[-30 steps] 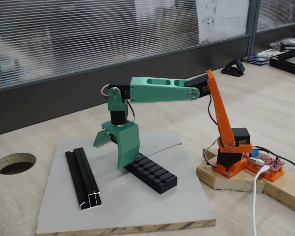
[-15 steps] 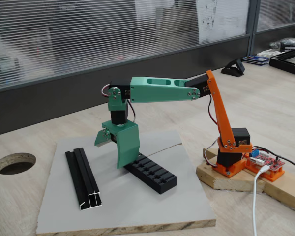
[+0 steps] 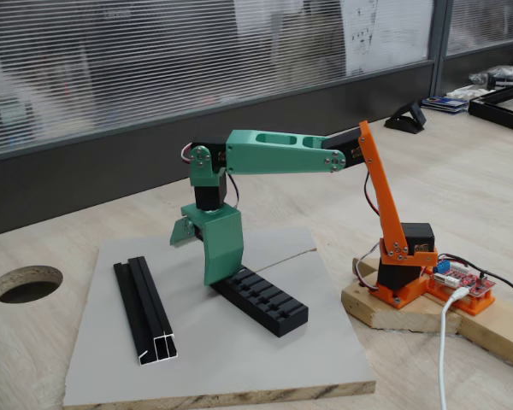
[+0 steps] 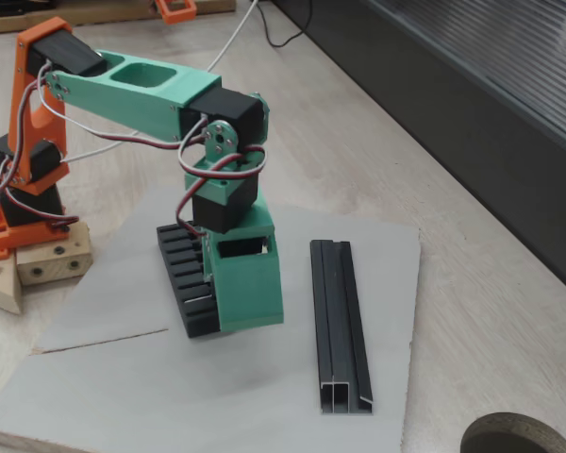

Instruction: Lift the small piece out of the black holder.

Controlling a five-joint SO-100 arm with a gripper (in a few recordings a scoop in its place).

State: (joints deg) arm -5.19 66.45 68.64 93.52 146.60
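One pincer (image 3: 207, 260) finger (image 3: 183, 231) splayed left.

Grey board (image 3: 265, 359) on wooden table (image 3: 34, 342): black holder (image 3: 269, 301), grooved rail (image 3: 145, 312).

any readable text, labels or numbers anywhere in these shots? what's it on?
None can be read.
Paper sheets on the window: printed marks, too blurred to read.
Red circuit board beside the arm's base: any markings too small to read.
Black holder, grooved rail, gripper, grey board: no lettering visible in either fixed view.
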